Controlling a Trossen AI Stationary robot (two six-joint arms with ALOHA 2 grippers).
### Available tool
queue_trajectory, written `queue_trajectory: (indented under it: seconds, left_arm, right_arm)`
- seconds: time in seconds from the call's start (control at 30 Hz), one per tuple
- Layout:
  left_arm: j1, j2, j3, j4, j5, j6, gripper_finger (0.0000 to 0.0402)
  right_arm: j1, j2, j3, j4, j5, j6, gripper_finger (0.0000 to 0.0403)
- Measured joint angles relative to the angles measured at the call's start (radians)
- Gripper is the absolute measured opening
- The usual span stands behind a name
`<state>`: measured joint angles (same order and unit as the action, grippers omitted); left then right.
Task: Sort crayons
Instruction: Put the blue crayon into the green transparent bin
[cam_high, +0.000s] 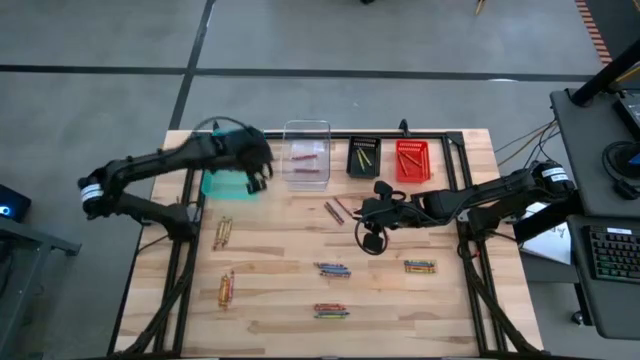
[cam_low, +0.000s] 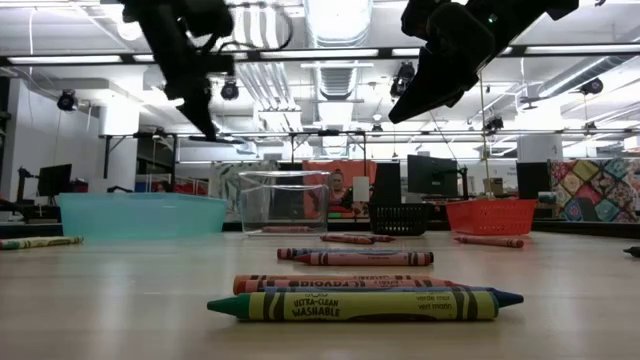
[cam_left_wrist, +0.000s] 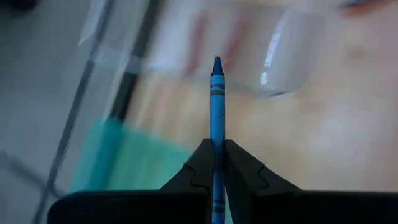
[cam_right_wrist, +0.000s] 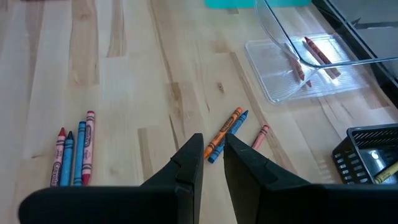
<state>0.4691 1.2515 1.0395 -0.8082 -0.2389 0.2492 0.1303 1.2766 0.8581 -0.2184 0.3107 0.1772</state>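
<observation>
Left tool (cam_left_wrist: 216, 163) pinching blue crayon (cam_left_wrist: 216, 112) over teal bin (cam_high: 225, 181), counter's far edge | right tool (cam_right_wrist: 212, 155) slightly spread, empty, mid-counter (cam_high: 280, 300)

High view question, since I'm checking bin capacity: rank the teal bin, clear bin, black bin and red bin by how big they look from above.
1. Teal bin, largest, though the left gripper and arm cover part of it.
2. Clear bin.
3. Red bin and black bin look nearly alike; red seems slightly larger.
</observation>
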Motion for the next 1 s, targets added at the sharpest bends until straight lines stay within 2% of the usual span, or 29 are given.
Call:
queue_trajectory:
  seconds: [0.17, 0.3, 0.43, 0.7, 1.0]
  left_arm:
    - [0.244, -0.009, -0.047, -0.001, -0.001, -0.105, 0.0]
    - [0.428, 0.041, -0.089, 0.015, 0.002, -0.182, 0.0]
    - [0.543, 0.116, -0.118, 0.076, 0.003, -0.259, 0.0]
    - [0.548, 0.242, -0.118, 0.115, 0.001, -0.291, 0.0]
    - [0.54, 0.324, -0.118, 0.138, -0.093, -0.355, 0.0]
  right_arm:
    - [0.0, 0.0, 0.0, 0.0, 0.0, -0.001, 0.0052]
    - [0.0, 0.0, 0.0, 0.0, 0.0, -0.003, 0.0052]
    - [0.0, 0.0, 0.0, 0.0, 0.004, -0.005, 0.0052]
    - [0.0, 0.0, 0.0, 0.0, 0.004, -0.003, 0.0052]
    - [0.0, 0.0, 0.0, 0.0, 0.004, -0.003, 0.0052]
